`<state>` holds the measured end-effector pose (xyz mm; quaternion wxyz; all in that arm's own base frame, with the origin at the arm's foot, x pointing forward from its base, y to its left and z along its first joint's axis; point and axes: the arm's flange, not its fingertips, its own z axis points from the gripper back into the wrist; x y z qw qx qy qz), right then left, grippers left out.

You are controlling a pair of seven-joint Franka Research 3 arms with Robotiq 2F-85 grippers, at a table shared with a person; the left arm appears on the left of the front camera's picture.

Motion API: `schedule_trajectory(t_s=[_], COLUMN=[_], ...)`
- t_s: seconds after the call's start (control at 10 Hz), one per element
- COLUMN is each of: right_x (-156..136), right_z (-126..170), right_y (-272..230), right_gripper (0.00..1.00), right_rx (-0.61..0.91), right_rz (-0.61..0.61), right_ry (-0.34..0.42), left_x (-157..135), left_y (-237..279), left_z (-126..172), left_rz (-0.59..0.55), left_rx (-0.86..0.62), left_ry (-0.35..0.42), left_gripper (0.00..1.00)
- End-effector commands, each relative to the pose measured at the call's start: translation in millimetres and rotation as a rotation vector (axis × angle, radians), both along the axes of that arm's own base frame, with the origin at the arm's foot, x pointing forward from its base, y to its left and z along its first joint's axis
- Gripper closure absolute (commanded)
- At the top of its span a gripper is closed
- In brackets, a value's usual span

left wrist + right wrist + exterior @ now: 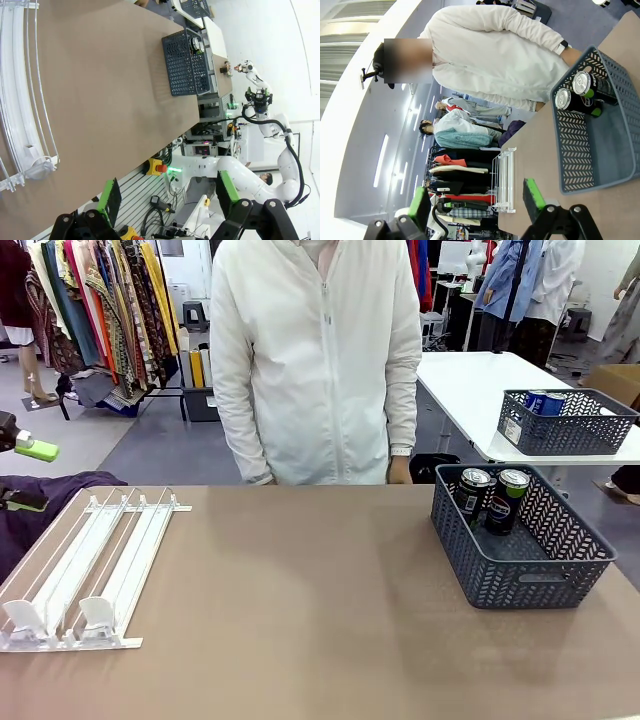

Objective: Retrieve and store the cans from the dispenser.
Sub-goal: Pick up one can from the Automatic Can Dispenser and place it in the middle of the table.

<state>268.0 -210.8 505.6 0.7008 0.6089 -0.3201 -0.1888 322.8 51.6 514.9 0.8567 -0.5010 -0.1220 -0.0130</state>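
The left gripper [167, 202] is seen with its jaws spread wide and nothing between them; ahead of them and off to one side lies the dispenser [20, 100], its lanes bare as far as can be seen. The right gripper [475, 205] is likewise held spread and empty, and beyond its jaws, well apart from them, the dark mesh basket [580, 150] is seen with the cans [575, 95] standing upright in its far corner. In the front view two cans [490, 495] are shown in that basket. The storing step is judged to be largely done. For any further move, a can in a dispenser lane would be needed, with open jaws brought down around it.
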Motion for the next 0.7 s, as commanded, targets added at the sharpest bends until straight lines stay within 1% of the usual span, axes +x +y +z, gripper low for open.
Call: schedule_trajectory(t_s=[0.0,0.6], right_x=[3.1,3.1], right_z=[3.5,3.5], right_y=[1.5,1.5], right_gripper=[0.00,0.00], right_rx=[0.012,0.012], right_rz=[-0.007,-0.007], right_ry=[-0.031,-0.031], left_x=[0.6,0.6], left_y=[0.3,0.3], left_z=[1.2,1.2], left_rz=[-0.002,-0.002], left_rx=[-0.016,-0.016], left_ry=[-0.008,-0.008], left_gripper=[0.00,0.00])
